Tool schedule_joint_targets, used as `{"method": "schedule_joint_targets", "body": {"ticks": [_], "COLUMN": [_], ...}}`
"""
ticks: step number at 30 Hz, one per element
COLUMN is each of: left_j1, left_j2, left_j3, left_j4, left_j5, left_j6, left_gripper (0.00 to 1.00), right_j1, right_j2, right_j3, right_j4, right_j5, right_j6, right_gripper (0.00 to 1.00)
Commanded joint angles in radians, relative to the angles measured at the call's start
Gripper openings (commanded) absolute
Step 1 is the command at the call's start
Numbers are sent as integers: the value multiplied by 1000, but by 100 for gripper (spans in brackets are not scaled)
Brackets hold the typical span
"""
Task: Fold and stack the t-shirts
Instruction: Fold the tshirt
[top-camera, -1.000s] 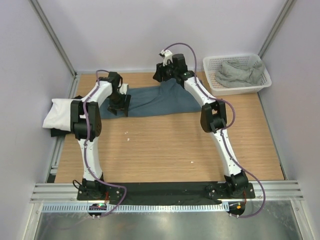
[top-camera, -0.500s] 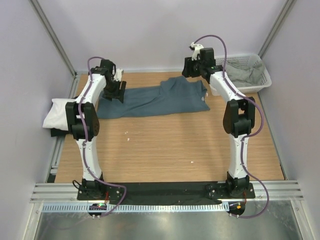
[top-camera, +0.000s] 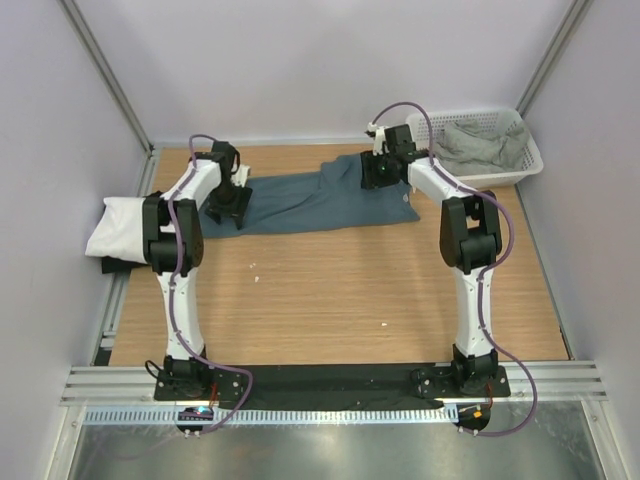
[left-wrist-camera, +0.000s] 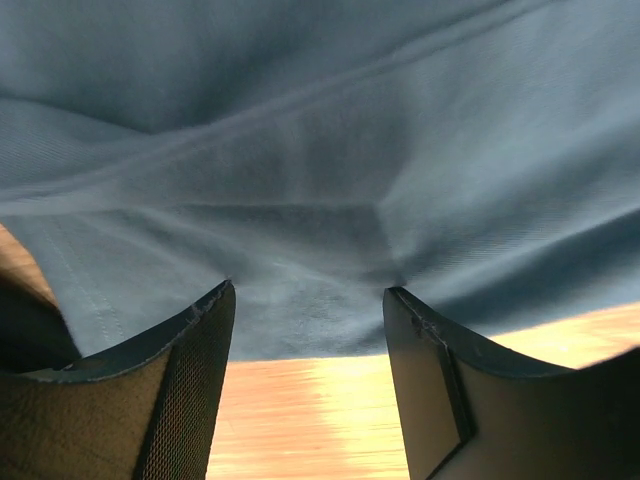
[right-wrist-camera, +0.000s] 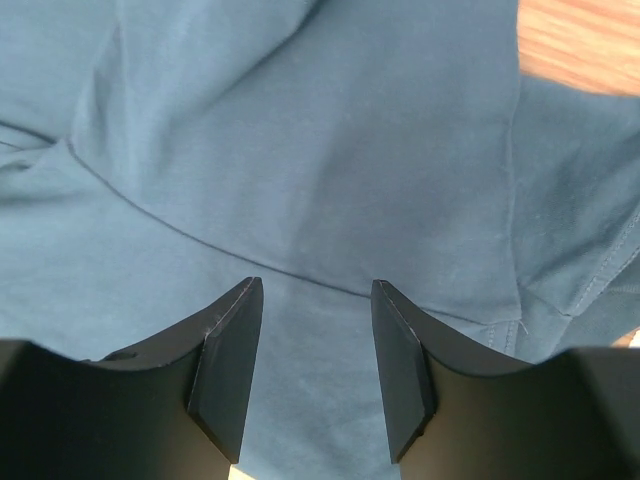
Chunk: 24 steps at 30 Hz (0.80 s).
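Observation:
The slate-blue t-shirt (top-camera: 315, 200) lies spread across the far part of the wooden table. My left gripper (top-camera: 228, 205) is open, its tips pressing the shirt's left edge; the left wrist view shows the cloth (left-wrist-camera: 320, 180) between the jaws and bare wood below. My right gripper (top-camera: 385, 175) is open over the shirt's right part; the right wrist view shows its cloth (right-wrist-camera: 310, 180) with a seam between the jaws. A folded white t-shirt (top-camera: 122, 225) lies on a black one (top-camera: 112, 266) at the left edge. A grey-green t-shirt (top-camera: 480, 148) lies crumpled in the basket.
The white mesh basket (top-camera: 430, 175) stands at the back right corner. Grey walls close the table on three sides. Bare wood (top-camera: 330, 290) lies between the shirt and the arm bases.
The right gripper swung right, then came back down onto the shirt's right part. The left gripper rose to the back, then came down on the left edge. The shirt stayed about as it was.

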Motion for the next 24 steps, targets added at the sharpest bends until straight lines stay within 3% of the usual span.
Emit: {"method": "schedule_joint_targets", "body": {"ticks": [1, 16, 24], "left_j1": [-16, -83, -137], "left_j2": [-7, -79, -219], "left_j3": [-45, -205, -443], "left_j4": [21, 45, 70], "left_j5": [-68, -122, -134], "left_j6": [18, 10, 58], "left_gripper": [62, 61, 61], "right_j1": [-6, -9, 12], "right_j2": [35, 205, 293], "right_j3": [6, 158, 368], "right_j4": [14, -22, 19], "right_j5": [11, -1, 37], "right_j6": [3, -8, -9], "right_gripper": [54, 54, 57]}}
